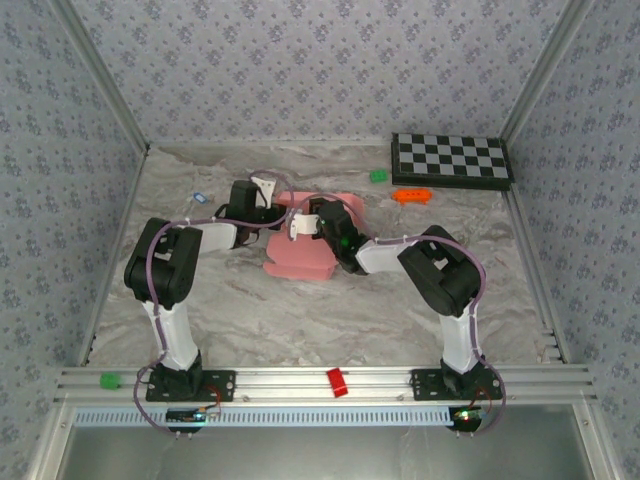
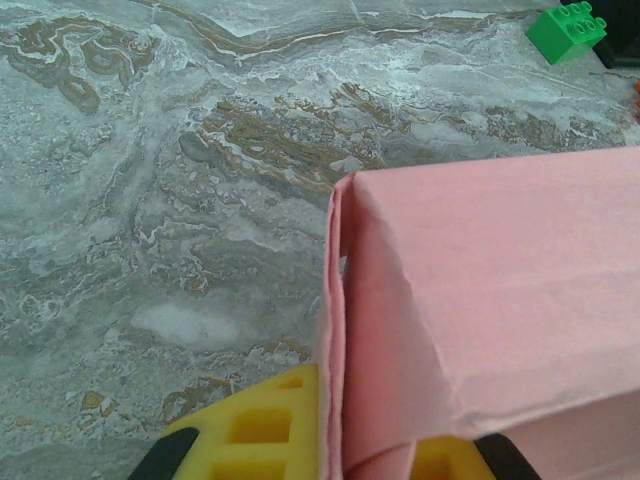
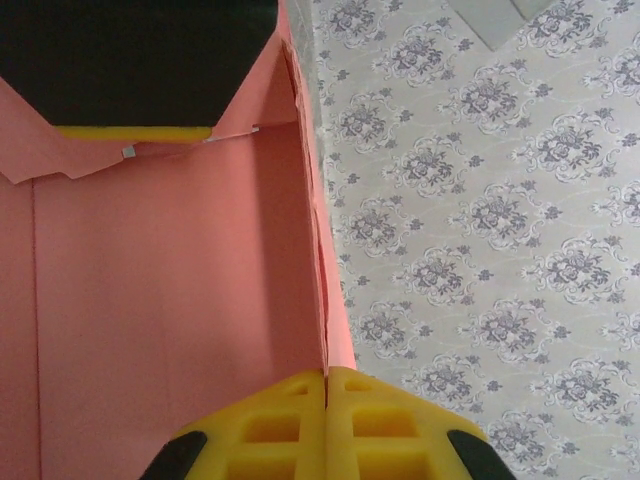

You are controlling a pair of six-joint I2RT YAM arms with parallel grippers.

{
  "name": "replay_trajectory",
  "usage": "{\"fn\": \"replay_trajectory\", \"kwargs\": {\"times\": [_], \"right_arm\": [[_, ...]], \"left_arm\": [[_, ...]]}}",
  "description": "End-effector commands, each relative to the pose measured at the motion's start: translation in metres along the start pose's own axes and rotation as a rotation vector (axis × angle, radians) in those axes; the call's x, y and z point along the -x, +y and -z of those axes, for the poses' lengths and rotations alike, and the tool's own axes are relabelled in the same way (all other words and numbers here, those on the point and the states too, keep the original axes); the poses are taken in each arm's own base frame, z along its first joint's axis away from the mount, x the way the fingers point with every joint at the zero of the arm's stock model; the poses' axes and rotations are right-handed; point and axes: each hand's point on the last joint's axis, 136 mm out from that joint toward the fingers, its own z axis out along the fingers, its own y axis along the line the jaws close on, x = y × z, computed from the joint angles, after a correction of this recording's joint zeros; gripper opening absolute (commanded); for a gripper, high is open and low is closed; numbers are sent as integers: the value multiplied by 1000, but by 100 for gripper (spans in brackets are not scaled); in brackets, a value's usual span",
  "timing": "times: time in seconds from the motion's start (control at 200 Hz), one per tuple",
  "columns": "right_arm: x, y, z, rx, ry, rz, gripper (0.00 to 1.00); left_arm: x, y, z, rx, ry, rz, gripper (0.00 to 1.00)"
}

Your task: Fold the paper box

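Paper box: The pink paper box (image 1: 298, 258) sat mid-desk between the two arms. It was partly formed, with its base on the desk (image 1: 250, 310) and its walls raised.
Left fingers: The left fingers (image 2: 260, 435) were closed on a doubled-over side wall, with the thin card pinched between the yellow pads.
Right fingers: The right fingers (image 3: 280, 425) were pressed together, and the edge of another upright wall ran straight into their seam. It looked like a pinch on the card.
Why held so: Each arm gripped a wall from its own side, probably to stop the springy card from dropping flat while the creases were set and the flaps brought in.
Edges: The wall in the left wrist view showed a soft diagonal crease, so it seemed likely to buckle under a hard push. In the right wrist view a flap's free edge looked uneven along the top of the box's inside.
Room near the box: The two wrists met close together over the card, which left little slack between them.
Room on the desk: Bare marble lay to the near side and to the left. The green block (image 1: 378, 176), orange toy (image 1: 411, 195) and checkerboard (image 1: 450, 160) lay toward the far right, the green block close to the box. The red block (image 1: 337, 381) rested on the near rail.
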Motion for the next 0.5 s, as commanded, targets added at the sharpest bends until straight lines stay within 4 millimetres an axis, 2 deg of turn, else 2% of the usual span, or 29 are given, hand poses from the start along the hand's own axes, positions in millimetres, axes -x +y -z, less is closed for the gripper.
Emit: {"fn": "replay_trajectory", "kwargs": {"times": [0.0,0.08,0.18,0.31,0.415,0.5], "right_arm": [[-4,12,1,61,33,-37,2],[-1,3,3,41,31,-70,14],[3,-9,9,17,29,-96,36],[11,-31,21,-11,24,-157,58],[17,-52,34,-13,38,-222,66],[20,-69,47,-5,59,-314,67]], "left_arm": [[-9,1,1,18,23,3,3],[-8,2,4,36,26,1,2],[-6,2,8,63,31,-1,2],[-1,6,18,121,30,12,1],[3,9,27,161,34,36,1],[6,13,36,206,43,65,1]]}}
